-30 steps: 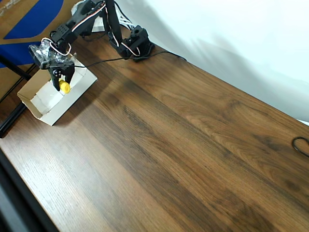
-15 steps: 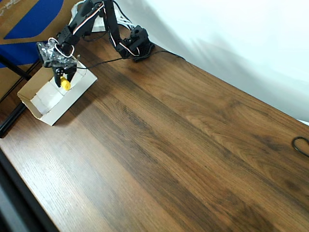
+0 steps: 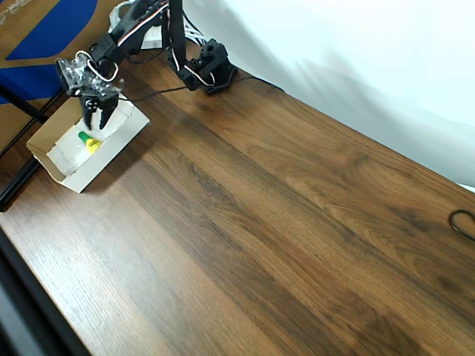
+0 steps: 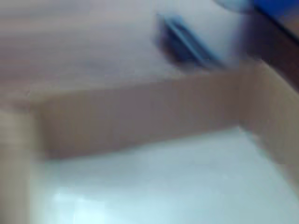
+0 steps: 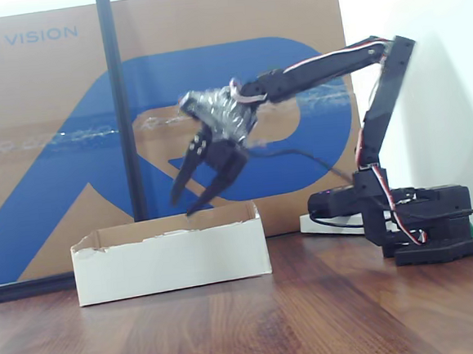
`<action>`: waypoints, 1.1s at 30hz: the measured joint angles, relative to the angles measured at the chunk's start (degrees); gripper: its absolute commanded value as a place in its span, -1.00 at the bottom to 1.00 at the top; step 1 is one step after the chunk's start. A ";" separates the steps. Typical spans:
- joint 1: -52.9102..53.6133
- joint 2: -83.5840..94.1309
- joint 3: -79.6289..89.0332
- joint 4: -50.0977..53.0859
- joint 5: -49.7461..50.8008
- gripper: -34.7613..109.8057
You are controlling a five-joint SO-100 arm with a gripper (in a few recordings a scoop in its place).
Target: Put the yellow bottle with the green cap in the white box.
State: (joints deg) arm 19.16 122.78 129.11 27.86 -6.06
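Overhead view: the yellow bottle with the green cap (image 3: 87, 141) is lying on its side on the white floor of the white box (image 3: 111, 152), green cap pointing up-left in the picture, near the box's middle. The hand (image 3: 97, 119) is hanging just above the box, its two black fingers slightly apart and holding nothing — clear gap between it and the bottle. The box is sitting at the upper-left corner of the wooden tabletop (image 3: 282, 222), long axis running diagonally. The black arm is reaching over from its base (image 3: 210, 68) at the tabletop's back edge; a thin black cable (image 3: 167, 91) is trailing from the base toward the box. Another dark cable loop (image 3: 463, 222) is lying at the right edge.

Fixed view: the hand (image 5: 194, 195) is angling down over the open top of the box (image 5: 169, 260), fingers apart, tips just above the rim. The box's white long side is facing the camera, brown torn edge on top. Behind it a blue-and-brown cardboard sheet (image 5: 47, 159) is standing upright, with a dark vertical pole (image 5: 118, 104) in front of it.

Wrist view: blurred — brown inner walls of the box (image 4: 140, 116) and its white floor are showing, wood beyond.
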 measured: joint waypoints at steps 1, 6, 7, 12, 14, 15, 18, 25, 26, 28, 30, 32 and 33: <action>-1.23 1.93 0.79 0.88 0.70 -0.52; -11.16 14.15 7.03 4.75 1.76 -0.52; -13.01 16.79 9.05 5.80 1.93 -0.52; -22.68 32.52 21.09 9.84 2.81 -0.52; -24.61 40.17 27.25 11.95 2.90 -0.52; -25.58 44.38 30.41 12.92 2.90 -0.52; -28.30 57.39 39.11 17.75 3.08 -0.52; -24.79 79.10 48.34 29.79 3.08 -0.52; -24.87 79.45 48.52 29.79 3.34 -0.52; -25.66 79.45 49.57 30.06 2.46 -0.52; -24.79 79.45 50.45 30.23 2.72 -0.52; -24.87 79.54 50.89 30.85 2.90 -0.52; -25.40 79.54 50.89 31.90 3.08 -0.52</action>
State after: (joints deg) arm -6.24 202.32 180.00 59.77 -2.99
